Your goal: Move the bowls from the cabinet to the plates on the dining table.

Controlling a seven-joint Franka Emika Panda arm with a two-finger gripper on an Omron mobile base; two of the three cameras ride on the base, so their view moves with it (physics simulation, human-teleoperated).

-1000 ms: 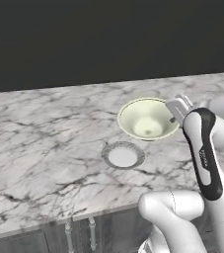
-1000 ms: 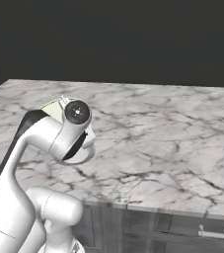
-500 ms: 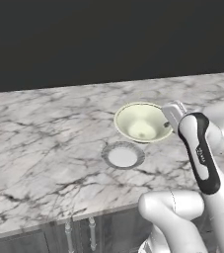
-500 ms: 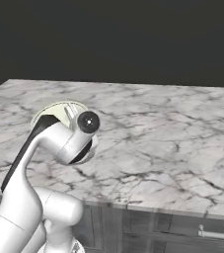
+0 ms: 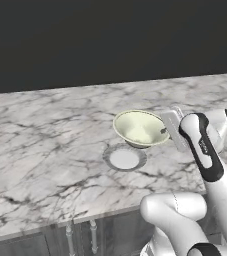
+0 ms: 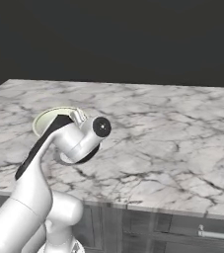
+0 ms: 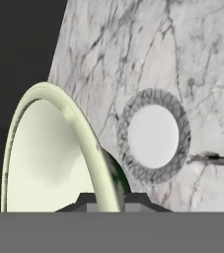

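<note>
Carried leftward since a second ago, the bowl [image 5: 141, 128] hangs above the table [image 5: 45, 145], near the plate [image 5: 124, 158], its rim pinched by the gripper [image 5: 166, 131].

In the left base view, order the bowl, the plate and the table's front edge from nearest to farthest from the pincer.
1. Bowl, gripped at its rim by the pincer.
2. Plate, on the table below-left of the bowl.
3. Dining table front edge, beyond the plate.

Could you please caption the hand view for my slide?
Gripper shut on pale cream-green bowl's rim, beside small grey-white plate.
</note>
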